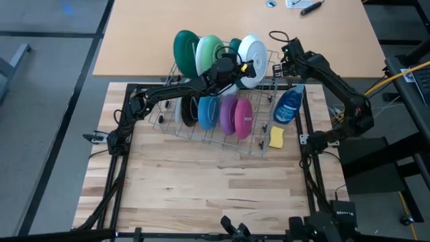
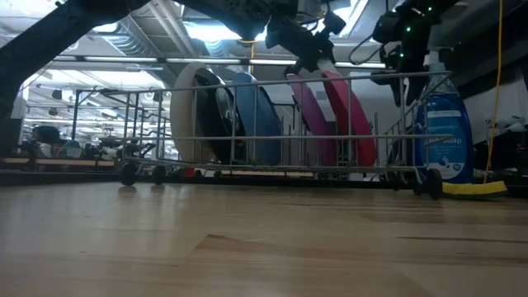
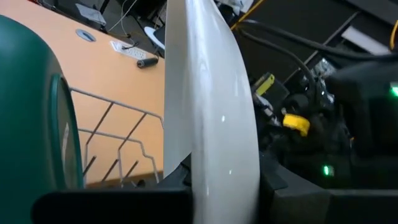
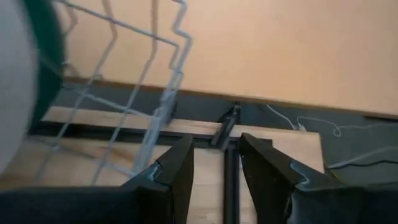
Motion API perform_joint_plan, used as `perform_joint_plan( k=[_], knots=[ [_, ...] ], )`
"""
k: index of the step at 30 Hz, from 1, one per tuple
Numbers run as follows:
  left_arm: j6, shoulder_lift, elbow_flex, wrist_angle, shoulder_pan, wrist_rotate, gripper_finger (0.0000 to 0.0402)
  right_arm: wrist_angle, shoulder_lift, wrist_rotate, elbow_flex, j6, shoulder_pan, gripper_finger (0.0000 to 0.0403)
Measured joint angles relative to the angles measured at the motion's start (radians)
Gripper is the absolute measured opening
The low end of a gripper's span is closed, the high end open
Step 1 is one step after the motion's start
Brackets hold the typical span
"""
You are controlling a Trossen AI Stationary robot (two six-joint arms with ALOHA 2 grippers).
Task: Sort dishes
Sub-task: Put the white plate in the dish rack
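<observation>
A wire dish rack (image 1: pixel 176 130) stands on the table. In its far row, a dark green plate (image 1: pixel 184 50), a light green plate (image 1: pixel 209 54) and a white plate (image 1: pixel 253 51) stand on edge. In its near row stand a black-and-white dish (image 1: pixel 189 111), a blue one (image 1: pixel 208 111), a purple one (image 1: pixel 228 113) and a pink one (image 1: pixel 244 118). My left gripper (image 1: pixel 236 67) is shut on the white plate (image 3: pixel 211 106). My right gripper (image 4: pixel 216 165) is open and empty at the rack's far right corner (image 1: pixel 287 59). My left gripper pinches the white plate's rim (image 3: pixel 217 168) between its two fingers, one finger on each face. The fingers come level from the table's left and near side. The plate stands upright on edge. Whether it rests in the rack or hangs clear, I cannot tell.
A blue soap bottle (image 1: pixel 289 107) stands at the rack's right end, and a yellow sponge (image 1: pixel 276 138) lies in front of it. A tan table (image 1: pixel 134 40) lies beyond the rack. Bare wooden tabletop (image 1: pixel 201 188) lies on the near side.
</observation>
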Motion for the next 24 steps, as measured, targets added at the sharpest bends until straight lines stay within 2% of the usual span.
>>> perform_joint_plan(
  k=[4,10,12,17,24],
  knots=[
    [0.005,0.000,0.000,-0.018,0.000,0.018,0.0046,-0.003,0.032,-0.042,0.001,0.026,-0.021,0.0136],
    [0.015,0.000,0.000,-0.020,0.000,0.014,0.0047,-0.014,0.091,-0.337,0.001,0.143,-0.124,0.0136],
    [0.022,0.000,0.000,-0.021,0.000,0.013,0.0047,-0.014,0.102,-0.406,0.000,0.180,-0.155,0.0136],
    [0.022,0.000,0.000,-0.023,0.000,0.013,0.0047,0.003,0.117,-0.492,0.000,0.187,-0.170,0.0136],
    [0.017,0.000,0.000,-0.028,0.002,-0.002,0.0047,0.038,0.123,-0.500,0.001,0.217,-0.170,0.0136]
  ],
)
